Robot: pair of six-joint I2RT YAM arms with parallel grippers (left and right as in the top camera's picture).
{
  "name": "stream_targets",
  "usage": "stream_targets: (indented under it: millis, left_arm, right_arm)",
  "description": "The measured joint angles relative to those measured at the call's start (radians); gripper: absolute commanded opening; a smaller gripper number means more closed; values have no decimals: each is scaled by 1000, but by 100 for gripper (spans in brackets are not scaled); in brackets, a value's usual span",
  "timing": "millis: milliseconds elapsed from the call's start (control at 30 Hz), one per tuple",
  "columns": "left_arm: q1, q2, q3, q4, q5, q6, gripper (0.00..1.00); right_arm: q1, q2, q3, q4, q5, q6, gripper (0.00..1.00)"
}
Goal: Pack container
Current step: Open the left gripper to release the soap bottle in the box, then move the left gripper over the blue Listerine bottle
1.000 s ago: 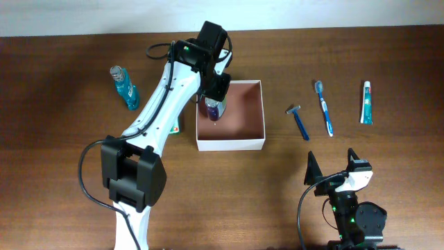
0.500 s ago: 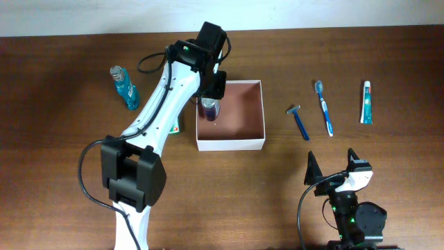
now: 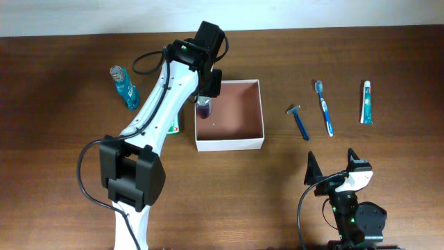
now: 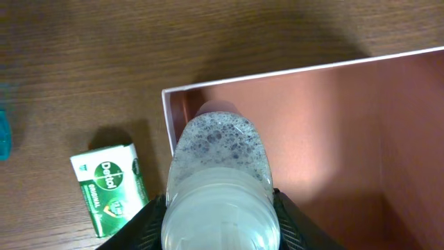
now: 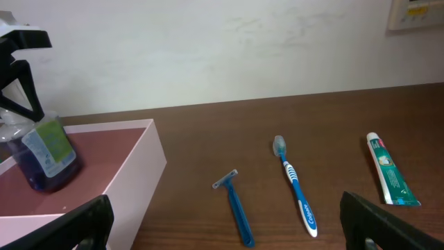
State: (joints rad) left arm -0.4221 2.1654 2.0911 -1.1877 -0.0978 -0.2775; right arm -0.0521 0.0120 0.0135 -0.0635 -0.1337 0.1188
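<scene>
The container (image 3: 243,142) is a square shallow box with white walls and a reddish-brown floor, standing mid-table. My left gripper (image 3: 207,94) hangs over its left side, shut on a clear bottle (image 3: 202,109) of purple liquid held neck-up. In the left wrist view the bottle (image 4: 220,173) fills the gap between the black fingers, its base over the container's corner (image 4: 168,104). The right wrist view shows the bottle (image 5: 45,156) low inside the container (image 5: 139,173); whether it touches the floor I cannot tell. My right gripper (image 3: 331,165) rests open near the front right edge, holding nothing.
A green soap box (image 4: 111,187) lies just left of the container. A blue mouthwash bottle (image 3: 125,87) stands farther left. To the container's right lie a blue razor (image 3: 299,121), a toothbrush (image 3: 324,107) and a toothpaste tube (image 3: 365,103).
My left gripper has carried the bottle leftward inside the container, toward its left wall. The right arm has not moved.
</scene>
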Motion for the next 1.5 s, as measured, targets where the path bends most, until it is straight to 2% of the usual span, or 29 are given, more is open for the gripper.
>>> stream_targets:
  millis: [33, 133, 233, 300, 433, 667, 800, 900, 933, 967, 1200, 1367, 1500]
  left_arm:
    - [1, 0, 0, 0, -3, 0, 26]
    - [4, 0, 0, 0, -9, 2, 49]
    - [3, 0, 0, 1, -13, 8, 57]
    - [4, 0, 2, 2, -15, 11, 67]
    - [4, 0, 2, 3, -19, 12, 71]
    - [4, 0, 11, 3, -19, 11, 72]
    - [4, 0, 74, -14, -19, 22, 73]
    - [4, 0, 185, -70, -20, 46, 81]
    - [5, 0, 232, -95, -23, 54, 97]
    - [7, 0, 282, -118, -27, 63, 99]
    - [74, -21, 546, -354, -89, 101, 99]
    - [211, -30, 566, -487, -101, 129, 99]
    - [327, -30, 563, -492, -61, 173, 99]
  right_arm:
    - [0, 0, 0, 0, 0, 1, 99]
    - [0, 0, 0, 0, 0, 1, 98]
    - [0, 0, 0, 0, 0, 1, 99]
    - [0, 0, 0, 0, 0, 1, 99]
    - [0, 0, 0, 0, 0, 0, 98]
    - [0, 0, 0, 0, 0, 0, 99]
    - [0, 0, 0, 0, 0, 0, 99]
    - [0, 0, 0, 0, 0, 1, 99]
    - [0, 0, 0, 0, 0, 0, 99]
    - [0, 0, 0, 0, 0, 1, 99]
    - [0, 0, 0, 0, 0, 1, 99]
    - [0, 0, 0, 0, 0, 1, 98]
    - [0, 0, 0, 0, 0, 1, 99]
